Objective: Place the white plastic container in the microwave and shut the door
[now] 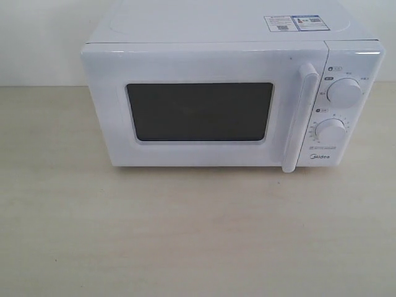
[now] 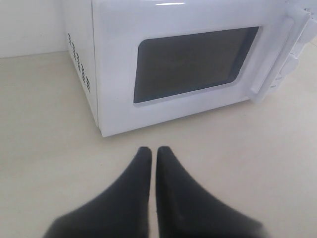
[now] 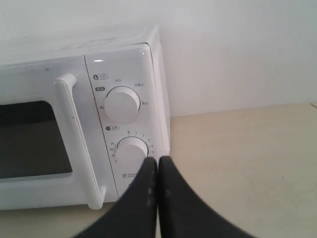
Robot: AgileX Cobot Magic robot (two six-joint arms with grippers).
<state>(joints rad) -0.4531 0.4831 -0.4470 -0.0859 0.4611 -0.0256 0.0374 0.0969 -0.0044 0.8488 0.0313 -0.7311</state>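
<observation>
One microwave [image 1: 216, 28] set just ahead of both grippers, one door [image 1: 204, 65] closed, one handle [image 1: 300, 117], two dials [image 1: 344, 93] counted, left gripper [image 2: 154, 151] pressed together with nothing held, right gripper [image 3: 158, 161] likewise, inside hidden behind the dark window [image 1: 199, 111].

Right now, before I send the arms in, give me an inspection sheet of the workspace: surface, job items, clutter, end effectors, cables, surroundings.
Surface: pale wood-grain table.
Job's things: microwave upright on the table; door shut; white plastic container not seen in any view.
Clutter: nothing seen.
End effectors: left end effector shut, empty, pointed toward the door; right end effector shut, empty, pointed toward the lower dial; neither shows in the exterior view.
Cables: nothing seen.
Surroundings: plain white wall behind the microwave.
</observation>
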